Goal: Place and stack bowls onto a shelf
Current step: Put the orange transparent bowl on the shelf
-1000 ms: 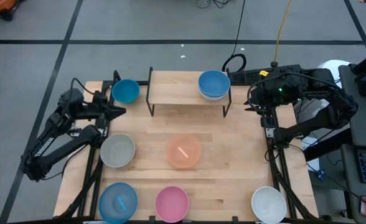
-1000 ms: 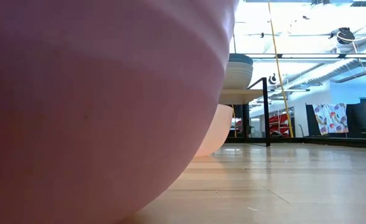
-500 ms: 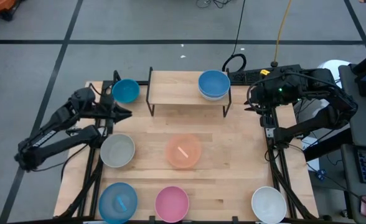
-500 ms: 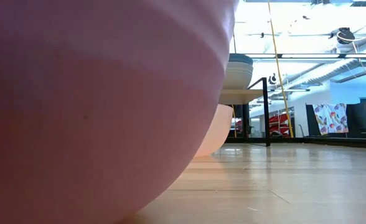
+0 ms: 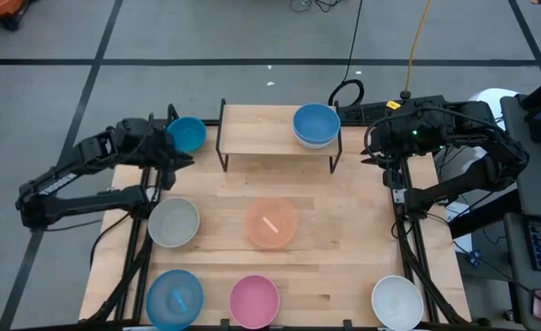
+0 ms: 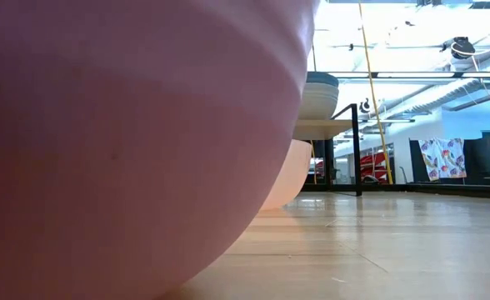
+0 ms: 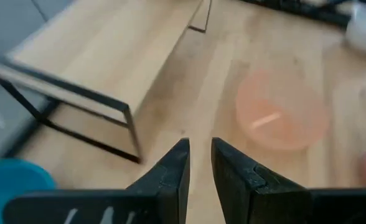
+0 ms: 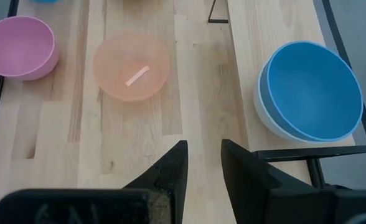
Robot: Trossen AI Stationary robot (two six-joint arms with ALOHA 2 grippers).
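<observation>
1. The left hand hovers over the worktop's far-left area, just in front of the teal bowl. In its wrist view its two dark fingers stand a narrow gap apart, with nothing between them.
2. The right hand waits over the worktop's far-right area, just beside the shelf's right end. Its fingers also stand a narrow gap apart and hold nothing.
3. The shelf stands at the far middle of the worktop. On its right end sits a blue bowl nested in a paler bowl whose rim shows beneath it; the left end is bare board.
4. A grey-white bowl lies near the left edge, with a translucent orange bowl at the centre.
5. Along the near edge sit a light blue bowl, a pink bowl and a white bowl.
6. In the low view the pink bowl's wall fills most of the picture.
</observation>
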